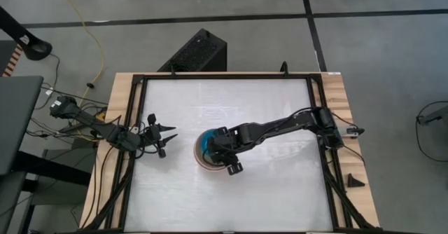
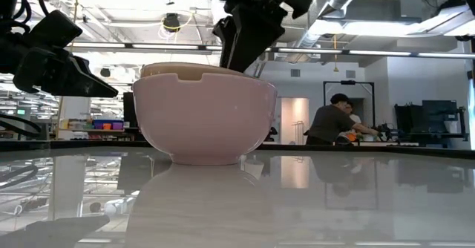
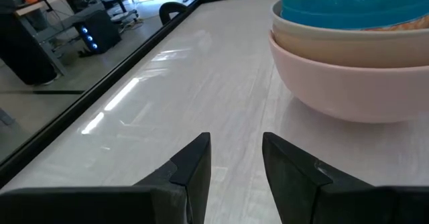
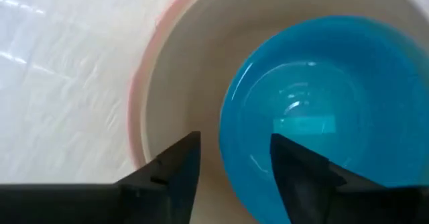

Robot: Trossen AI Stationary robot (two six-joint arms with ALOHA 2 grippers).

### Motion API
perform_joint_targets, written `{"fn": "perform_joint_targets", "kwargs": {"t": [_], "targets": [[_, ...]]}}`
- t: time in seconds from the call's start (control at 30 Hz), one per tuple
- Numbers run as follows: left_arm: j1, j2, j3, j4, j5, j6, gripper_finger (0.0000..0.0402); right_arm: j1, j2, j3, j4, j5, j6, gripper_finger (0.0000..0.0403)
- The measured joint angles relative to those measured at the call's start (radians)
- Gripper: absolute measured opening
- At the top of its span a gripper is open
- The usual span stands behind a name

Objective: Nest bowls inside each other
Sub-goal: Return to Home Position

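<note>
Clearly three bowls can be counted, nested in one stack (image 2: pixel 204 114) near the middle of the desk (image 3: pixel 201 70): a pink bowl (image 3: pixel 348 83) outside, a cream bowl (image 3: pixel 335 39) in it, a bright cyan bowl (image 4: pixel 322 110) innermost. The right claw (image 4: pixel 231 163) hangs just above the stack, its fingers a little apart, holding nothing. The left claw (image 3: pixel 236 143) waits beside the stack, narrowly open and empty.

Lone bowl stack (image 1: pixel 204 150) mid-table, open tabletop (image 1: pixel 266 192) around
</note>
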Motion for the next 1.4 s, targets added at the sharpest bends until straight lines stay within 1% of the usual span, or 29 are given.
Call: {"fn": "perform_joint_targets", "kwargs": {"t": [0.07,0.17,0.4,0.63,0.73,0.9,1.0,1.1,1.4], "targets": [[0.000,0.000,0.000,0.000,0.000,0.000,0.0125,0.000,0.000,0.023,-0.017,0.000,0.000,0.0216],[0.000,0.000,0.000,0.000,0.000,0.000,0.0125,0.000,0.000,0.065,-0.043,0.000,0.000,0.0223],[0.000,0.000,0.000,0.000,0.000,0.000,0.0125,0.001,0.000,0.179,-0.140,-0.001,0.000,0.0221],[0.000,0.000,0.000,0.000,0.000,0.000,0.0125,0.002,-0.003,0.290,-0.318,-0.004,0.005,0.0214],[0.000,0.000,0.000,0.000,0.000,0.000,0.0125,0.001,-0.023,0.303,-0.372,-0.004,0.023,0.0209],[0.000,0.000,0.000,0.000,0.000,0.000,0.0125,0.000,-0.105,0.297,-0.446,-0.005,0.073,0.0196],[0.000,0.000,0.000,0.000,0.000,0.000,0.0125,0.000,-0.203,0.224,-0.433,-0.005,0.097,0.0186],[0.000,0.000,0.000,0.000,0.000,0.000,0.0125,-0.003,-0.343,0.084,-0.344,-0.004,0.121,0.0174],[0.000,0.000,0.000,0.000,0.000,0.000,0.0125,-0.026,-0.834,-0.526,0.163,0.000,0.185,0.0146]]}}
